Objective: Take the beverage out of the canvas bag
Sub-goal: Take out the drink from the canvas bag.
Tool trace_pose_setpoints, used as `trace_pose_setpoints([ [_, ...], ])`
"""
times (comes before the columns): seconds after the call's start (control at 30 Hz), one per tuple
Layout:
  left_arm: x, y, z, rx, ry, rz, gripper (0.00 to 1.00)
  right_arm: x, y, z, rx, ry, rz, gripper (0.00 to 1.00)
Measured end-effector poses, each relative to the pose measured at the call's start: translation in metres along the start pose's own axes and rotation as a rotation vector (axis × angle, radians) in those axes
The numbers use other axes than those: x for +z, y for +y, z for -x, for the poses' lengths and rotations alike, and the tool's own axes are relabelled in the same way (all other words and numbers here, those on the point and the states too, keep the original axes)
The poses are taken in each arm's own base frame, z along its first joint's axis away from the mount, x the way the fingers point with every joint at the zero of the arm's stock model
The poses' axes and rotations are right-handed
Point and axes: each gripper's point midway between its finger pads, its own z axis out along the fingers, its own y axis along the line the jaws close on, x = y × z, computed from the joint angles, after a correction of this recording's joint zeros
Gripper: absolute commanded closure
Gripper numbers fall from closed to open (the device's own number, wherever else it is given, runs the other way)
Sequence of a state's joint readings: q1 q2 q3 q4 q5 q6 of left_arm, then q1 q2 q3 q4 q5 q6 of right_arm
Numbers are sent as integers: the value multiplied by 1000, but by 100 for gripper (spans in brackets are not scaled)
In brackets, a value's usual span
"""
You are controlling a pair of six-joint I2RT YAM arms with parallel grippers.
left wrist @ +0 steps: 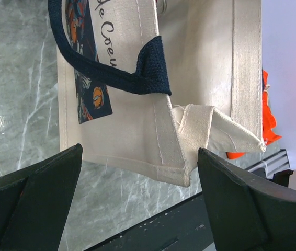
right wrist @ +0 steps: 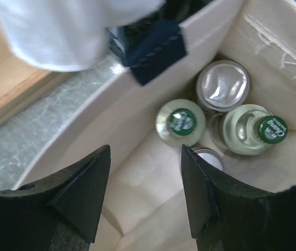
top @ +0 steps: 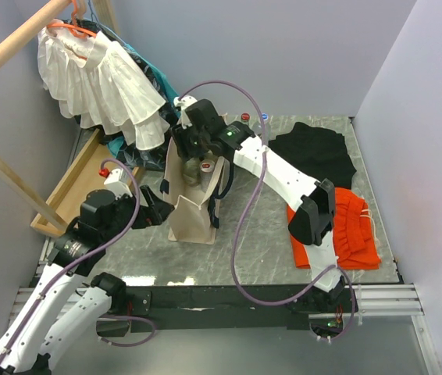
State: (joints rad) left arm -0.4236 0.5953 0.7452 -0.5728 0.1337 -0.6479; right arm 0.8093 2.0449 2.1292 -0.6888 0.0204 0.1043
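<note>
The cream canvas bag [top: 192, 205] with navy handles stands upright mid-table. It also shows in the left wrist view [left wrist: 137, 130], and its inside shows in the right wrist view [right wrist: 153, 167]. Inside stand two green-capped glass bottles [right wrist: 181, 121] [right wrist: 252, 129] and a silver-topped can [right wrist: 223, 85]; a white lid [right wrist: 209, 157] peeks out behind my right finger. My right gripper [right wrist: 145, 151] is open and empty, hovering over the bag's mouth. In the top view it [top: 196, 152] is above the bag. My left gripper [left wrist: 140, 157] is open beside the bag, not touching it.
A white ruffled garment [top: 100, 82] hangs on a wooden rail at back left. A wooden tray [top: 73, 183] lies at left. Black cloth [top: 315, 152] and orange cloth [top: 346, 230] lie at right. Two bottles [top: 254, 119] stand by the back wall.
</note>
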Motion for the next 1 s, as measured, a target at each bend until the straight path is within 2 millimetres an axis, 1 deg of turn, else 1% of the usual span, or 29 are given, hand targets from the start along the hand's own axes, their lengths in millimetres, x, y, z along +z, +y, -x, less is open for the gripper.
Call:
trace_pose_setpoints([
  [0.1, 0, 0, -1, 4, -3, 9, 2, 8, -9, -7, 15, 25, -4, 37],
  [0.17, 0, 2, -2, 0, -4, 24, 1, 9, -14, -9, 20, 34, -11, 37],
  [0.3, -3, 8, -3, -25, -15, 66, 1, 9, -14, -10, 21, 37, -9, 38],
  [0.43, -6, 12, -1, -47, -13, 112, 1, 10, -13, -15, 24, 52, 0, 39],
  [0.5, -6, 13, 0, -52, -3, 128, 2, 12, -12, -23, 28, 70, 6, 39],
  [0.57, -4, 14, -1, -53, 14, 140, 3, 15, -12, -36, 35, 104, 8, 40],
  [0.67, -1, 15, -4, -52, 32, 148, 4, 19, -11, -53, 44, 147, 12, 40],
  [0.73, -2, 15, -3, -47, 28, 146, 4, 20, -10, -60, 47, 166, 13, 40],
  [0.83, -7, 13, 1, -21, 5, 129, 4, 19, -10, -63, 46, 173, 13, 40],
  [1.0, -18, 4, 15, 27, -40, 101, 4, 11, -8, -56, 43, 156, 13, 40],
])
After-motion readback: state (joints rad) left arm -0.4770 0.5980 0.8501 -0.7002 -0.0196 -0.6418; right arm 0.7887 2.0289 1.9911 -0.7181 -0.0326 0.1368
